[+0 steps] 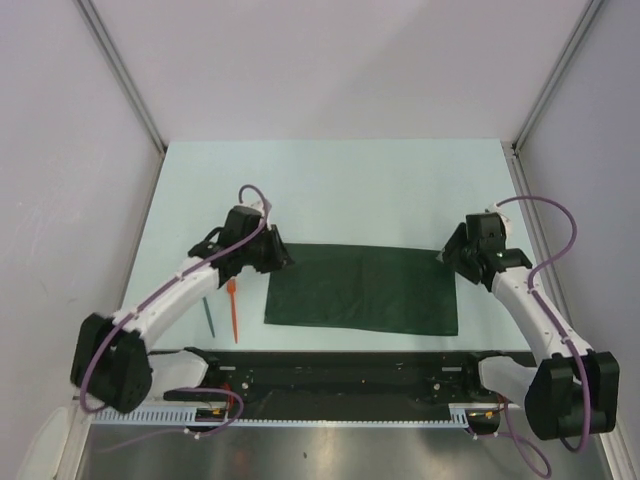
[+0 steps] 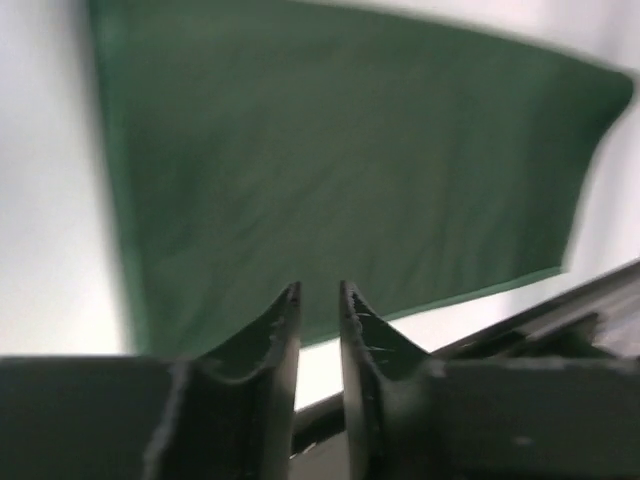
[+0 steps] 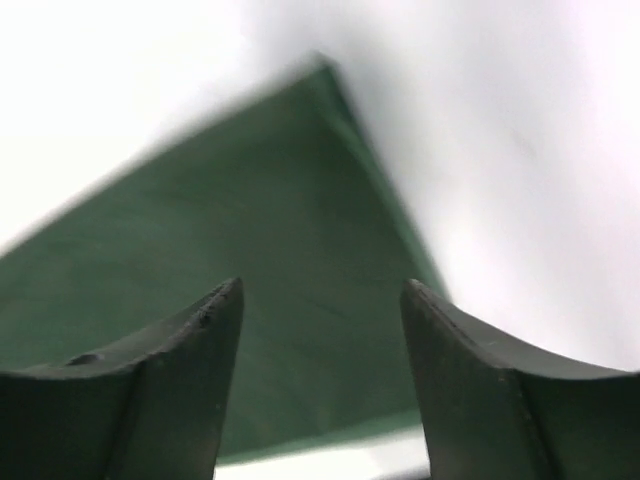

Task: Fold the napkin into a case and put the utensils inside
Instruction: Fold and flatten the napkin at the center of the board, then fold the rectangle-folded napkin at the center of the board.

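Napkin looks half-folded; your left tool and right tool stand apart, empty. Next, fold its 6 o'clock edge.

bright even light, soft blurry wrist views

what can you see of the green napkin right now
The napkin is plain dark green cloth, matte and soft-looking, lying flat and smooth on the pale table as a wide rectangle. The left gripper sits at its far left corner and the right gripper at its far right corner, both with jaws apart and no cloth between them.
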`<state>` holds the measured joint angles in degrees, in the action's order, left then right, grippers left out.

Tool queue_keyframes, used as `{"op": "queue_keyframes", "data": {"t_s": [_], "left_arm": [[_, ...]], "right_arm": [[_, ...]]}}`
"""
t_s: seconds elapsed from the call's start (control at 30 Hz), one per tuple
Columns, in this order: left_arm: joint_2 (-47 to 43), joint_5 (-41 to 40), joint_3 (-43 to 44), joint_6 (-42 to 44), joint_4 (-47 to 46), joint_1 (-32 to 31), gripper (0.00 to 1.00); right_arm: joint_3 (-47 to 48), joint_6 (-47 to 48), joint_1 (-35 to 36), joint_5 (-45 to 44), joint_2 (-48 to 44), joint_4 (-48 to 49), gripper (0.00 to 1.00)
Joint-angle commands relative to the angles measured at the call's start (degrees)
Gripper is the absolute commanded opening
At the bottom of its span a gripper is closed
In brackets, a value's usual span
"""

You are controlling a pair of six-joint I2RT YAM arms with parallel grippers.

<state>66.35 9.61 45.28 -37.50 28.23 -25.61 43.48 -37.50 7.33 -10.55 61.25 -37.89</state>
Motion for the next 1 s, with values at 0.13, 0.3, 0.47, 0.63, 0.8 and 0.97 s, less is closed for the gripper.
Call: {"op": "queue_keyframes", "data": {"t_s": [0.13,0.3,0.47,0.63,0.8,0.97], "left_arm": [[23.19,12.37,6.22,-6.0,-27.96,1.26,0.08],[31.03,13.77,6.76,-10.75,-33.14,4.15,0.06],[32.88,9.56,6.93,-9.53,-33.33,6.44,0.05],[35.51,7.97,5.61,-9.53,-32.45,9.25,0.05],[37.19,6.57,5.35,-8.74,-31.48,9.7,0.05],[36.66,4.9,7.36,-6.9,-27.1,9.61,0.05]], "right_arm": [[-4.36,6.92,-6.7,27.47,9.58,32.5,0.3],[-9.38,4.54,-10.93,40.86,16.07,47.55,0.26],[-12.46,2.43,-15.75,46.83,20.65,56.85,0.22],[-12.99,2.6,-19.28,48.6,27.23,60.74,0.23],[-12.11,1.9,-21.04,50.09,33.57,64.6,0.22],[-10.7,2.07,-21.57,49.22,34.81,62.95,0.22]]}}
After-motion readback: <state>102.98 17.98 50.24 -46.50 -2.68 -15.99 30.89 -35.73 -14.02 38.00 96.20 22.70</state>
